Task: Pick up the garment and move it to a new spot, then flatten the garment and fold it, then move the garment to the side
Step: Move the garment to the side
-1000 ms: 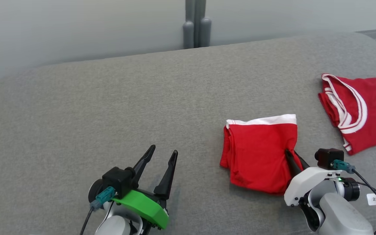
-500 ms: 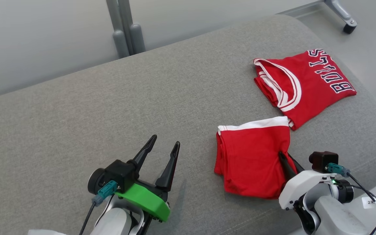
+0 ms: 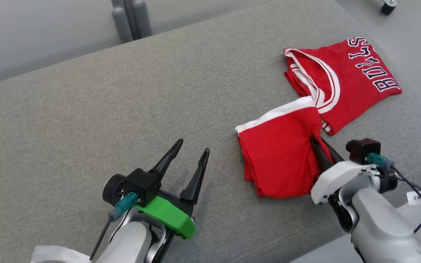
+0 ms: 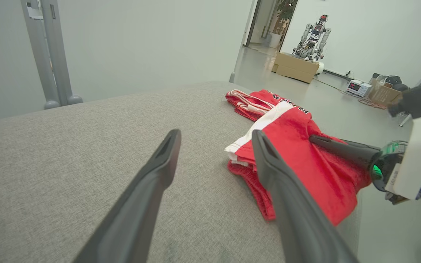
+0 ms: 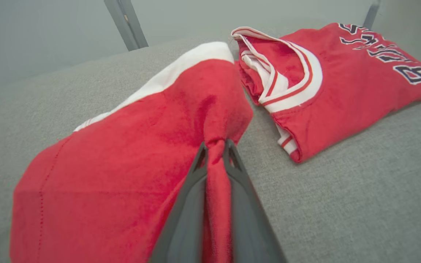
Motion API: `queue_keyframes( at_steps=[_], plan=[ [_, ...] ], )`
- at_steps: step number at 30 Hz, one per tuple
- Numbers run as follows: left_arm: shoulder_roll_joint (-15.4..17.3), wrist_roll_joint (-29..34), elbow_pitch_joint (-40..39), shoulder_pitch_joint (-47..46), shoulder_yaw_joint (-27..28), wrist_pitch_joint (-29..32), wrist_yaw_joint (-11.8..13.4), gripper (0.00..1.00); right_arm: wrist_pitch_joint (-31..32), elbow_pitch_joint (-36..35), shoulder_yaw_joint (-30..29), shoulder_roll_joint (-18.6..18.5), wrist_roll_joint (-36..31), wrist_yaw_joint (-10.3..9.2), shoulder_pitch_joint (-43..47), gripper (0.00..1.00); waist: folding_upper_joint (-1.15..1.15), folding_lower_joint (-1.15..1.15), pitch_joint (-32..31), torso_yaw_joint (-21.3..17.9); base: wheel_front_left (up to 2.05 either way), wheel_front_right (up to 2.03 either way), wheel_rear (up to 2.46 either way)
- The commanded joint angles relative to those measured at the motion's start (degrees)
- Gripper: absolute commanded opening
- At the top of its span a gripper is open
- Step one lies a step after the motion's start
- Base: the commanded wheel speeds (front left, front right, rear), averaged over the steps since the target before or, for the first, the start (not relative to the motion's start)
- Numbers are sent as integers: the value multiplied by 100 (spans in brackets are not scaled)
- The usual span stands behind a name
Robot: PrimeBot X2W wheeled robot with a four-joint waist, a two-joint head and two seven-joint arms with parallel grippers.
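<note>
While the head camera swung and shifted the whole picture, the folded red garment (image 3: 276, 153) also closed on the red jersey (image 3: 349, 84). A second earlier the two had lain well apart. At this moment the garment's white-banded far corner met the jersey's near edge, out towards 2 o'clock. I judged this to be the last step, carrying the folded garment aside, and nearly done. The fold looked intact, though the pinched edge was bunched and raised off the grey fabric-covered tabletop (image 3: 122, 91).

Nearest, at 7 o'clock, the left gripper (image 3: 193, 145) hung over bare tabletop with its fingers spread wide and nothing between them. Further out, at 4 o'clock, the right gripper (image 5: 216, 143) was clamped on the garment's right edge, with a ridge of red cloth squeezed between its almost closed fingers.
</note>
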Motion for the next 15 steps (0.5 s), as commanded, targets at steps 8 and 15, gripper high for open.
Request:
queue_keyframes(
  at_steps=[8, 15],
  plan=[
    [87, 97, -60, -305, -4, 2, 17, 100, -14, 226, -186, -493, -361, -9, -1229, 0, 0, 0, 611, 487, 0, 0, 0],
    [122, 160, -107, -511, -51, 2, 17, 100, -14, 767, -542, -1119, -721, -9, -2110, 0, 0, 0, 1042, 852, 0, 0, 0]
  ],
)
